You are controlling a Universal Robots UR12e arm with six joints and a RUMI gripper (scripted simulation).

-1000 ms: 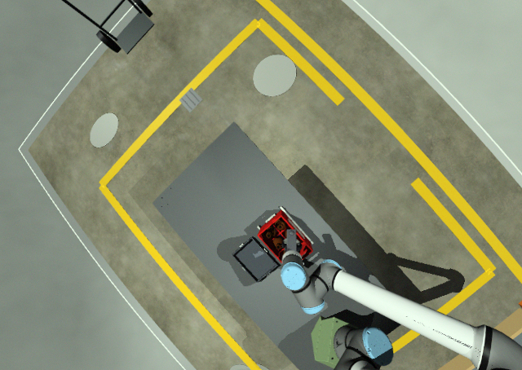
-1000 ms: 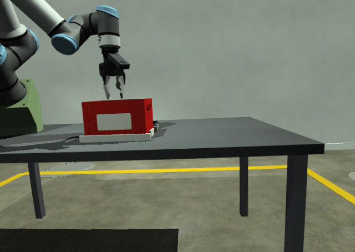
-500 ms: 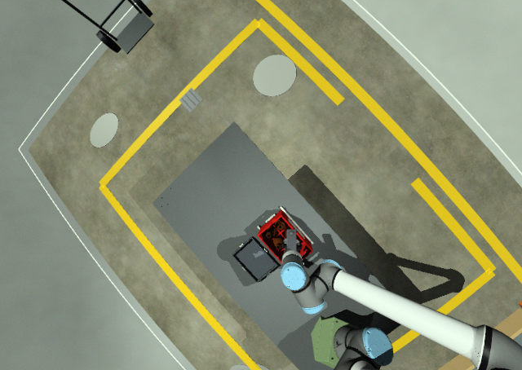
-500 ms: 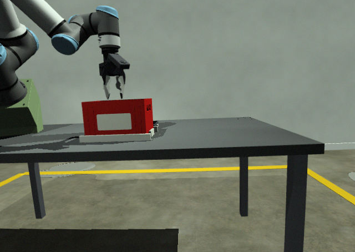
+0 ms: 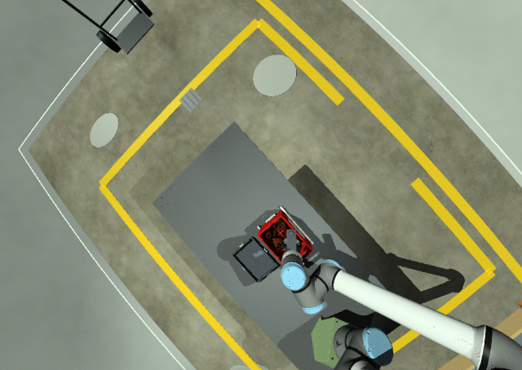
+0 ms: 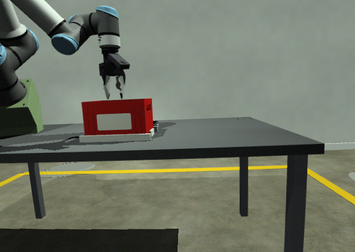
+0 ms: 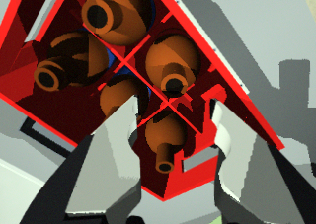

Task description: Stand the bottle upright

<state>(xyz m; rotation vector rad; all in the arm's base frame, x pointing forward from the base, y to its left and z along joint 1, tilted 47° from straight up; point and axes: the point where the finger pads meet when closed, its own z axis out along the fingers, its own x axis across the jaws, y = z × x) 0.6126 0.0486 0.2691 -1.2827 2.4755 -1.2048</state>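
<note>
The pincer (image 5: 290, 236) (image 6: 114, 97) (image 7: 174, 98) stands partway open, with a clear gap between its two fingers and nothing gripped. It points straight down, its tips just above the rim of the red crate (image 5: 269, 226) (image 6: 114, 107) (image 7: 271, 135).

Below it in the crate are five brown bottles, the odd-necked one among them, but I cannot tell which that is. In the wrist view, one bottle (image 7: 165, 132) shows below the gap, its mouth toward the bottom of the view. Another bottle (image 7: 173, 61) shows above the gap. A third bottle (image 5: 277, 243) (image 7: 118, 93) is partly covered by the finger on the left of that view, which hides its mouth. The last two, an upper bottle (image 5: 280, 226) (image 7: 125, 17) and a shadowed bottle (image 5: 268, 234) (image 7: 71, 56), lie farther from the pincer, toward the crate's other end.

White strips (image 5: 297, 225) (image 6: 114, 138) run along the crate's foot. The dark tray (image 5: 253, 261) lies just beside the crate, with no bottle on it. Both are on the grey surface (image 5: 218, 168) (image 6: 217, 134). Farther out is the arm's green base (image 5: 322, 341) (image 6: 34, 109).
</note>
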